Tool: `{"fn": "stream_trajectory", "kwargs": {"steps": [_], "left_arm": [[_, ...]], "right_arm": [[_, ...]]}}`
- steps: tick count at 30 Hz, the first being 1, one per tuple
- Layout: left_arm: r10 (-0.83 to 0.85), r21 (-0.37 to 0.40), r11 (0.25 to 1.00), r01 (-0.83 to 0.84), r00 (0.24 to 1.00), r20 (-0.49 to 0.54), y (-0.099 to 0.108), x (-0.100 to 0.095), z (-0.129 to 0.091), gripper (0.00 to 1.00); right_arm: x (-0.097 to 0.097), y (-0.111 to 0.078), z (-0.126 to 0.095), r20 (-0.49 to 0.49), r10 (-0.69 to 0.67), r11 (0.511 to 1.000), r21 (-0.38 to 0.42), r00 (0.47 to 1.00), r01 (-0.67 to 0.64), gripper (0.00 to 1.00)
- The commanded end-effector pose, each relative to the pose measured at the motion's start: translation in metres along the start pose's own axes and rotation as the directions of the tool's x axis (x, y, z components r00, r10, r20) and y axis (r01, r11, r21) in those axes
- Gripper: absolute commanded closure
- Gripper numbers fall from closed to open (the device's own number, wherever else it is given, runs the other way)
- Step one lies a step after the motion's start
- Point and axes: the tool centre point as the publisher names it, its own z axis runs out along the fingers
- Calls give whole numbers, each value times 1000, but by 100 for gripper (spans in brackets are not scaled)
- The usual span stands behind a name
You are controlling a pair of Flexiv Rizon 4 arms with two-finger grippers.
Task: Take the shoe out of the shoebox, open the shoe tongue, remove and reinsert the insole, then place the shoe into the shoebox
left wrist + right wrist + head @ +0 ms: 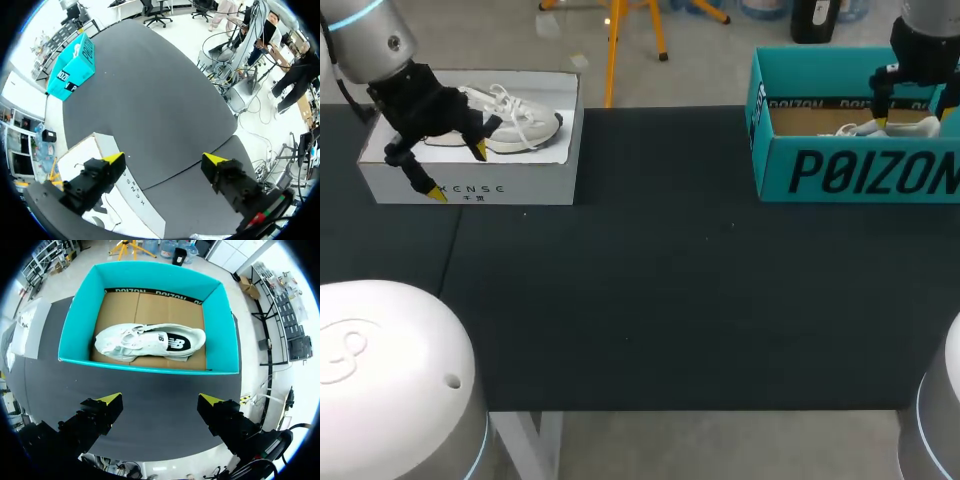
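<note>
Two open shoeboxes stand at the table's far edge. On the left, a white shoebox (510,185) holds a white laced sneaker (520,125). My left gripper (459,171) hangs open over this box's front left part, one fingertip (114,159) above the white shoebox (132,192) and the other outside it. On the right, a teal shoebox (860,175) holds another white sneaker (880,128). My right gripper (912,115) is open above it. In the right wrist view this sneaker (150,342) lies on its side on the brown floor of the teal shoebox (150,275), ahead of the gripper (160,400).
A dark mat (650,290) covers the table between and in front of the two boxes. The teal shoebox (75,65) lies far to the right of the left gripper (165,159). A yellow tripod (620,40) stands behind the table.
</note>
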Motion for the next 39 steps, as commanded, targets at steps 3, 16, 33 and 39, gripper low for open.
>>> {"fn": "stream_trajectory", "kwargs": {"steps": [3, 16, 33, 39], "left_arm": [[149, -60, 986, -156, 983, -108, 47, -4, 6, 0], [275, -135, 945, -297, 948, -160, 84, -10, -10, 0], [449, -169, 846, -506, 847, -284, 118, -34, -16, 0], [545, -186, 767, -615, 776, -319, 181, -51, -22, 0]], "right_arm": [[1, -1, 0, 0, 1, 1000, -3, 1000, -1, 0], [1, -1, 0, 0, 1, 1000, -3, 1000, -1, 0], [1, -1, 0, 0, 1, 1000, -3, 1000, -1, 0], [1, -1, 0, 0, 1, 1000, -3, 1000, -1, 0]]}}
